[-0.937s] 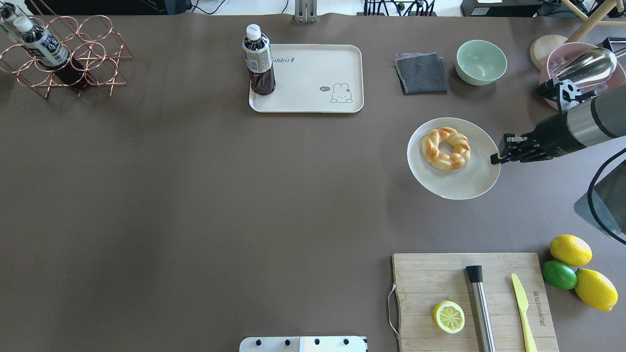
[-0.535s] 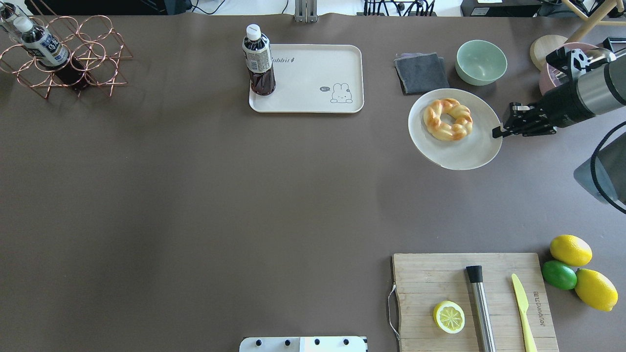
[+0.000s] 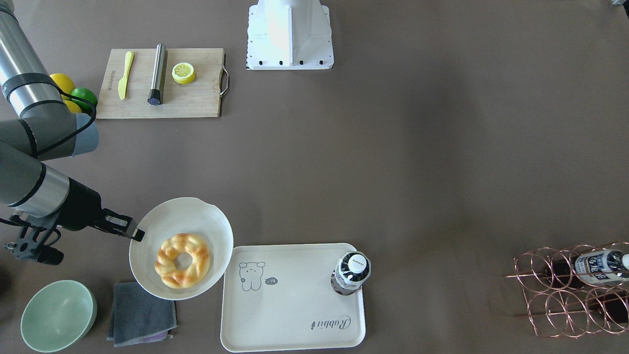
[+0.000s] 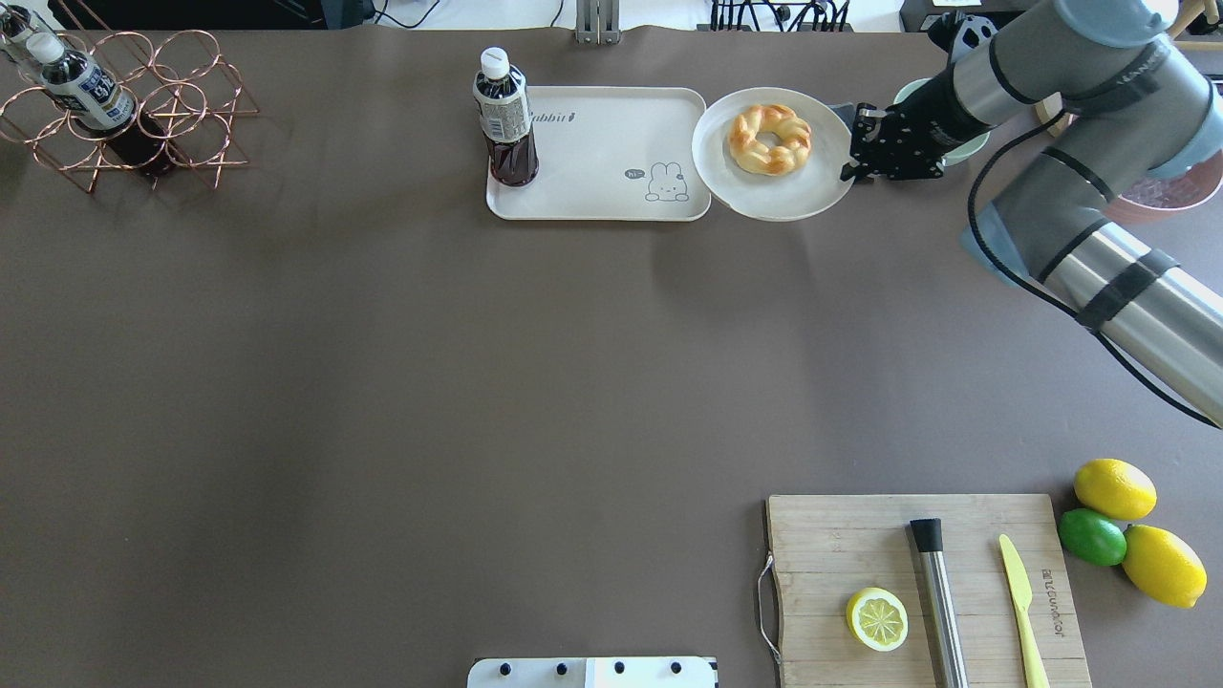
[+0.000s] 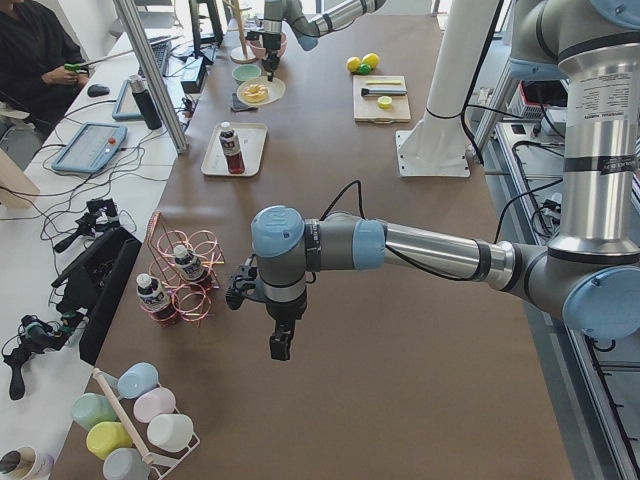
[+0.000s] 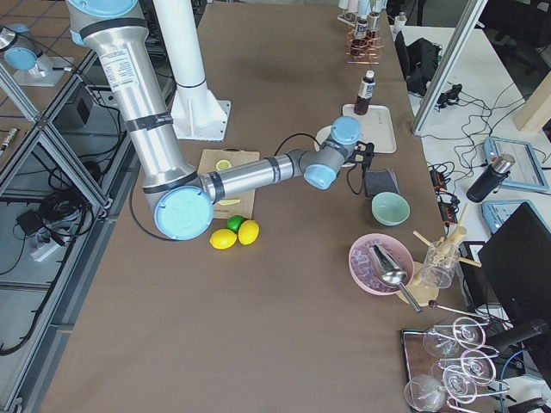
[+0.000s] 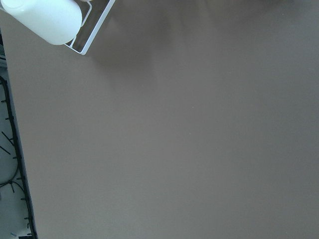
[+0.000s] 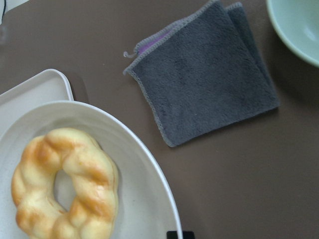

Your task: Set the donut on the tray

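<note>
The braided golden donut [image 4: 770, 139] lies on a white round plate [image 4: 774, 196]. My right gripper [image 4: 848, 172] is shut on the plate's right rim and holds it above the table, right beside the cream tray's [image 4: 611, 153] right edge. In the front view the plate [image 3: 182, 216] with the donut [image 3: 183, 260] overlaps the tray's [image 3: 295, 305] corner by the bear drawing. The right wrist view shows the donut [image 8: 65, 186] close up. My left gripper [image 5: 280, 345] shows only in the left side view, low over bare table, and I cannot tell its state.
A dark drink bottle [image 4: 504, 119] stands on the tray's left end. A grey cloth [image 3: 140, 314] and a green bowl [image 3: 58, 314] lie under and beside the plate. A cutting board [image 4: 927, 583] with a lemon half, lemons [image 4: 1113, 487] and a copper wire rack [image 4: 124, 105] lie farther off.
My right gripper has carried the plate with the donut away from the robot and to the left, from mid-right of the table to the tray's right edge.
</note>
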Available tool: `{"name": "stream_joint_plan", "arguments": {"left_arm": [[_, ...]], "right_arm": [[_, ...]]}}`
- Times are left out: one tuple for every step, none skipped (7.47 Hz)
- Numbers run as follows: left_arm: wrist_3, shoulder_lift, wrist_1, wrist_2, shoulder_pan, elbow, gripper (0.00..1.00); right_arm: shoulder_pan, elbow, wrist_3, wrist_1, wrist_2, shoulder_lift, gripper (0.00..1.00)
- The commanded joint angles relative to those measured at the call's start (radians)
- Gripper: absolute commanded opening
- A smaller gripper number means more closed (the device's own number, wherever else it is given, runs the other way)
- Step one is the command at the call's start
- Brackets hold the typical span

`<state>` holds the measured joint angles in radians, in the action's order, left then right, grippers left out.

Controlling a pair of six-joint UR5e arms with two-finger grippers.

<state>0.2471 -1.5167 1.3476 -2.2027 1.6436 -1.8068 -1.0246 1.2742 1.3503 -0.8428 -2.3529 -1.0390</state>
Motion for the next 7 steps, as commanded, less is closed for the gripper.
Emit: {"name": "stream_joint_plan", "arguments": {"left_arm": [[0.000,0.007,-0.001,0.000,0.004,-0.003,0.98],[0.000,0.012,-0.001,0.000,0.005,-0.005,0.98],[0.000,0.013,-0.001,0.000,0.005,-0.005,0.98],[0.000,0.013,-0.001,0.000,0.007,-0.005,0.98],[0.000,0.015,0.001,0.000,0.010,-0.005,0.98],[0.000,0.013,-0.001,0.000,0.010,-0.006,0.98],[0.000,0.012,-0.001,0.001,0.010,-0.006,0.98]], "right_arm": [[0.104,-0.201,0.076,-0.042,0.176,0.224,0.00],[0.135,-0.276,0.104,-0.042,0.226,0.299,0.00],[0.156,-0.327,0.130,-0.039,0.266,0.344,0.00],[0.172,-0.419,0.138,-0.030,0.315,0.414,0.00],[0.176,-0.497,0.139,0.017,0.337,0.448,0.00],[0.182,-0.513,0.139,0.051,0.349,0.448,0.00],[0.185,-0.512,0.151,0.054,0.354,0.448,0.00]]}}
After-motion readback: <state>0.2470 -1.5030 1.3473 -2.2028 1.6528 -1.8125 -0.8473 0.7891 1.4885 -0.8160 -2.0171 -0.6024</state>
